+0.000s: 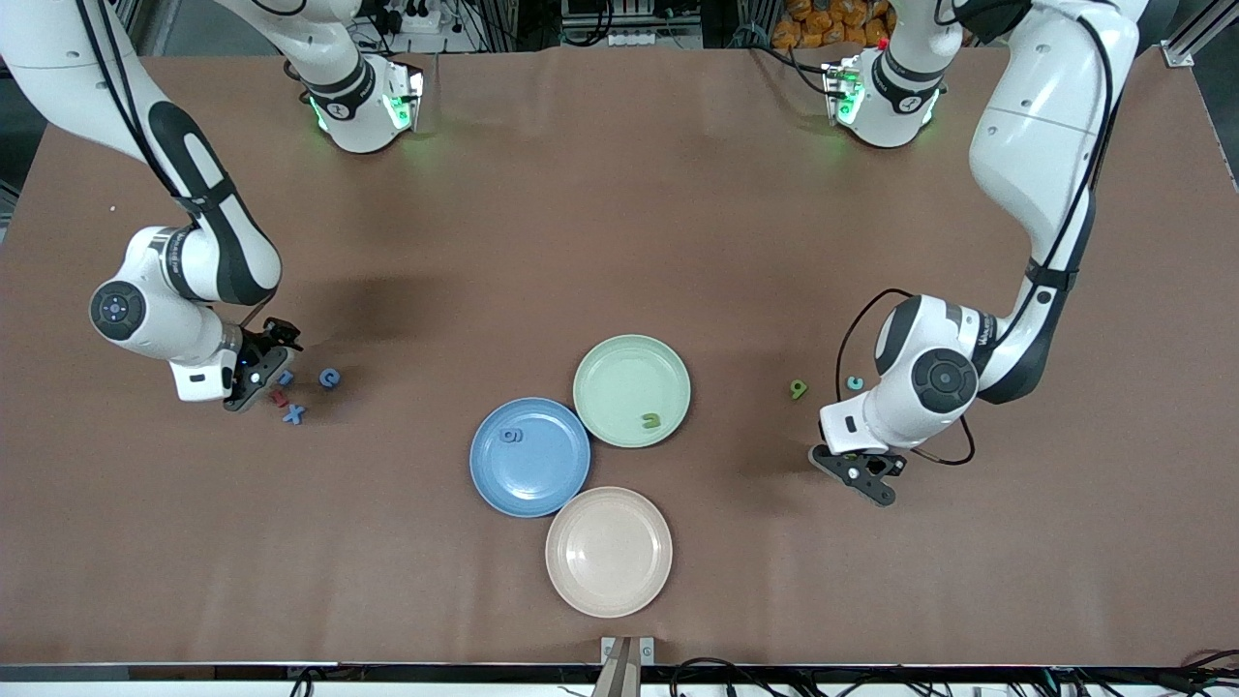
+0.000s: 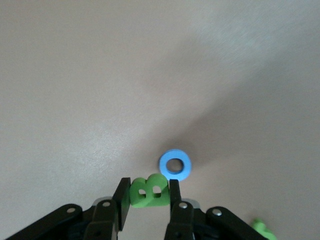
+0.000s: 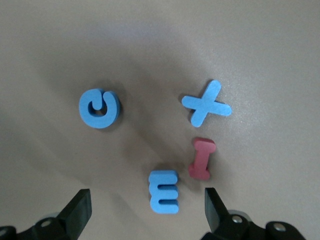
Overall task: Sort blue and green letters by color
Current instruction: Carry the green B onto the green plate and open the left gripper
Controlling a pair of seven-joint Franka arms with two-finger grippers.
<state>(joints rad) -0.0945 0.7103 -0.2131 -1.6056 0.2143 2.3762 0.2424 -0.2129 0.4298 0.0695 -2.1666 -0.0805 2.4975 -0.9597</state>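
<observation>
Front view showed one letter on the blue plate (image 1: 529, 471) and one on the green plate (image 1: 631, 390). The left gripper (image 2: 148, 196) clamped a green B (image 2: 147, 190). The right gripper (image 3: 147, 207) hung wide open above the blue E (image 3: 164, 191); several letters remained.

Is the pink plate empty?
Empty: the pink plate shows only a bare surface, with no letter on it.

I am seeing a brown table (image 1: 619, 242) carrying a blue plate (image 1: 542, 474), a pale green plate (image 1: 619, 373) and a beige plate (image 1: 608, 552). I am reading the B (image 2: 148, 191) as bright green, the ring letter (image 2: 175, 164) as blue. The C (image 3: 99, 108), X (image 3: 206, 103) and E (image 3: 164, 191) are showing blue, the I (image 3: 202, 158) dark red.
</observation>
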